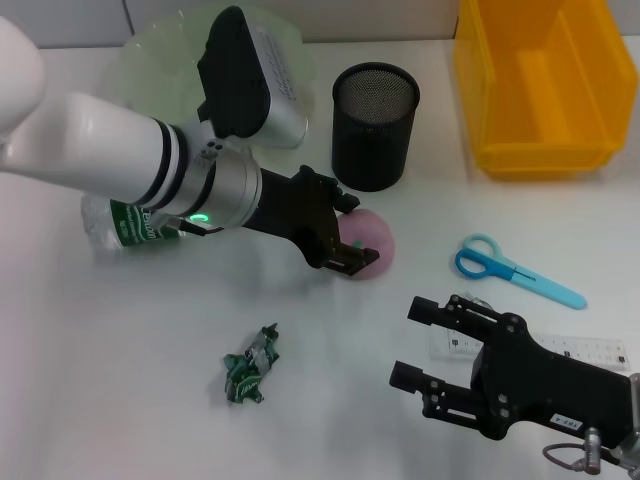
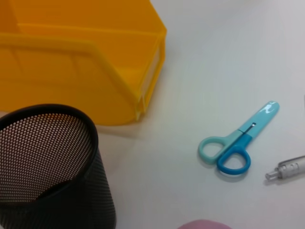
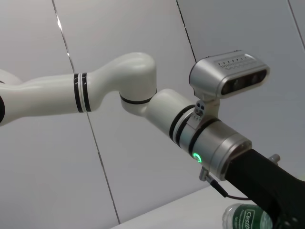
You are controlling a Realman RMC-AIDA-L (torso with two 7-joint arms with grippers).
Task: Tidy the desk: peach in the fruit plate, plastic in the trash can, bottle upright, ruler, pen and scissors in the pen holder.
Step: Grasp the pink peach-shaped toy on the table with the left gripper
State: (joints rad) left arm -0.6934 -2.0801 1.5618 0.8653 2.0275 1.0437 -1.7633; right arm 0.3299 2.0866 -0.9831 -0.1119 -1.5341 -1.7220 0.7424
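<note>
A pink peach [image 1: 378, 240] lies on the white desk in front of the black mesh pen holder [image 1: 373, 125]; its top shows in the left wrist view [image 2: 205, 224]. My left gripper [image 1: 345, 232] reaches in from the left, open, with a finger on either side of the peach. A plastic bottle [image 1: 115, 225] lies on its side under the left arm. Crumpled green plastic [image 1: 250, 365] lies at the front. Blue scissors [image 1: 515, 268] lie at the right. The clear ruler [image 1: 590, 350] is partly hidden by my right gripper [image 1: 418, 343], which is open and empty. A pen tip [image 2: 286, 168] shows near the scissors [image 2: 236, 143].
A yellow bin [image 1: 540, 85] stands at the back right. A pale green fruit plate [image 1: 150, 60] sits at the back left, partly hidden behind the left arm. The right wrist view shows the left arm [image 3: 143, 95] and the bottle [image 3: 245, 217].
</note>
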